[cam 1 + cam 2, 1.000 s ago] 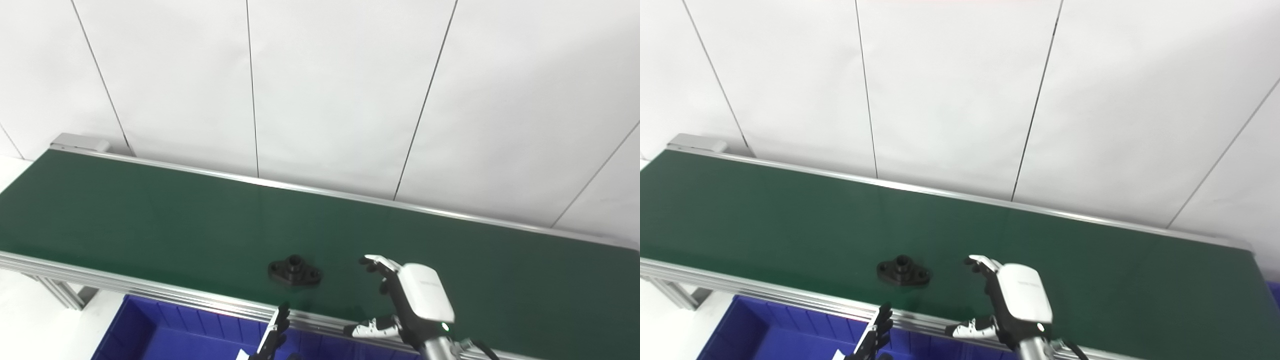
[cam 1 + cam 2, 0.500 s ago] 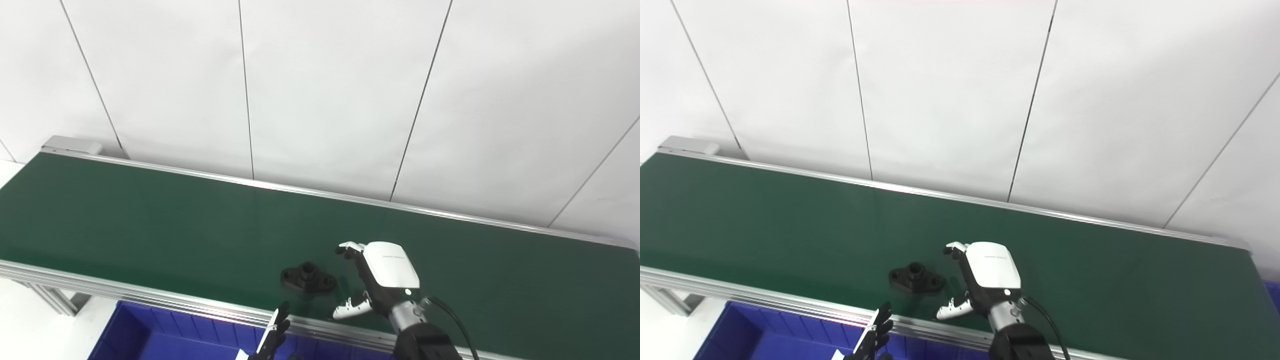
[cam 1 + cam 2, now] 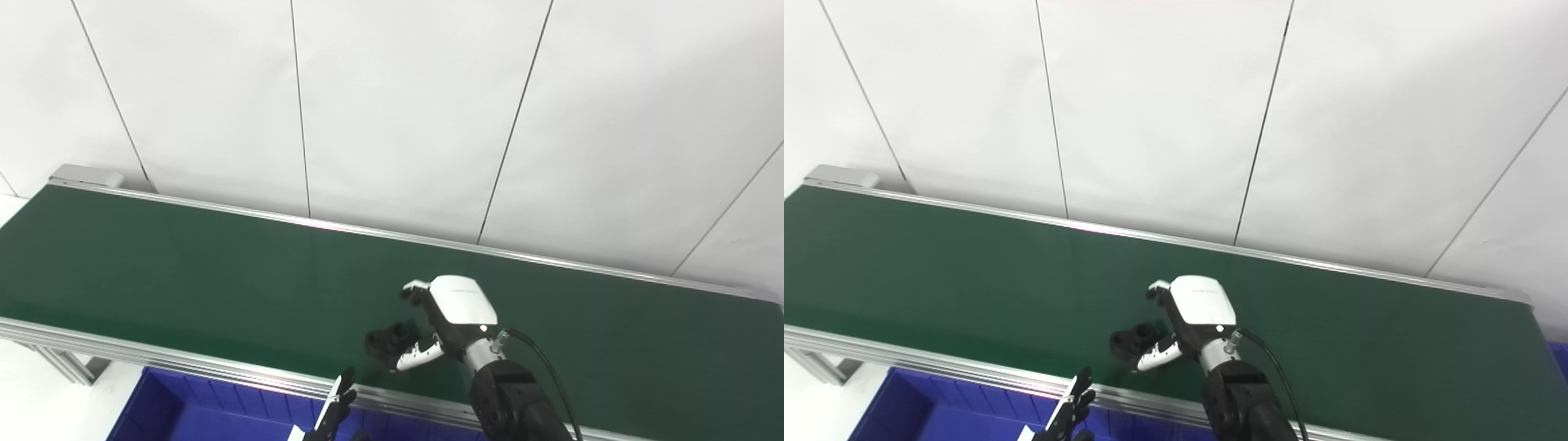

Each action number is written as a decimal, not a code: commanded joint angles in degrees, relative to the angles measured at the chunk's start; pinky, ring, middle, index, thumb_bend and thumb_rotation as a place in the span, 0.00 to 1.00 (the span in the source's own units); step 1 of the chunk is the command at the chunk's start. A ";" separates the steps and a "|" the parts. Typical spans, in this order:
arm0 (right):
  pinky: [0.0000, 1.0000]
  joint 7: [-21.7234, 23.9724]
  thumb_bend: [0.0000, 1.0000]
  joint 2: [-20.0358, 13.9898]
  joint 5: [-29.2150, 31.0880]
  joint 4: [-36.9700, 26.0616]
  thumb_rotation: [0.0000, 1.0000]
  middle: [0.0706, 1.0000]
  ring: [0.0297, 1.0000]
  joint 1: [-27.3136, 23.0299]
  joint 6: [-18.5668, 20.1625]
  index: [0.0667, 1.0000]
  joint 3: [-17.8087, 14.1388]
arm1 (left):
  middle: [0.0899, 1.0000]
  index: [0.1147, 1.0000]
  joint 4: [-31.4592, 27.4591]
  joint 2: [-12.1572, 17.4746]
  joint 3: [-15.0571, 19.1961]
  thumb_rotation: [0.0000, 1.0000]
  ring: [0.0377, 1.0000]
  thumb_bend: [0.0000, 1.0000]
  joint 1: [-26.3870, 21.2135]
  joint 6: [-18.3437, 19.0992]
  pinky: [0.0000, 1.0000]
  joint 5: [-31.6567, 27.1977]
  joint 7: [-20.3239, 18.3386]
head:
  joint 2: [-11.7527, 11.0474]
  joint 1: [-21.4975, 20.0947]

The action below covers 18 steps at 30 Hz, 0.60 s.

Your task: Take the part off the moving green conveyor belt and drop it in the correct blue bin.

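A black flanged part lies on the green conveyor belt near its front edge. My right hand, white-backed, reaches over the belt from the right. It is open, with its fingers behind the part and its thumb in front of it, so the part's right end sits between them. Whether they touch it I cannot tell. Only the fingertips of my left hand show at the bottom edge, straight and apart, holding nothing.
A blue bin stands below the belt's front rail at the bottom left. A white panelled wall rises right behind the belt. The belt's left end lies at the far left.
The part has travelled right along the belt. My right hand has moved forward and left over the belt until its fingers and thumb bracket the part. The left hand has hardly moved.
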 commanded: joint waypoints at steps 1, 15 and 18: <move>0.30 -1.57 0.87 0.25 1.42 1.29 0.31 0.47 0.37 -1.75 0.03 0.65 0.27 | 1.00 1.00 -2.18 -3.52 -3.00 0.95 0.96 0.62 0.54 -0.44 0.95 0.03 0.25 | 0.17 0.14; 0.24 -3.44 0.52 -3.09 3.34 12.08 0.02 0.37 0.30 -0.46 2.46 0.48 7.40 | 1.00 1.00 -3.83 -3.35 -3.39 0.96 0.96 0.62 1.16 0.58 0.93 -0.19 0.04 | 1.69 -0.38; 0.27 -1.42 0.51 -4.17 2.88 12.55 0.00 0.42 0.35 -0.73 4.27 0.50 8.97 | 1.00 1.00 -4.08 -3.24 -3.33 0.96 0.95 0.63 1.16 0.85 0.93 -0.29 -0.03 | 1.80 -0.59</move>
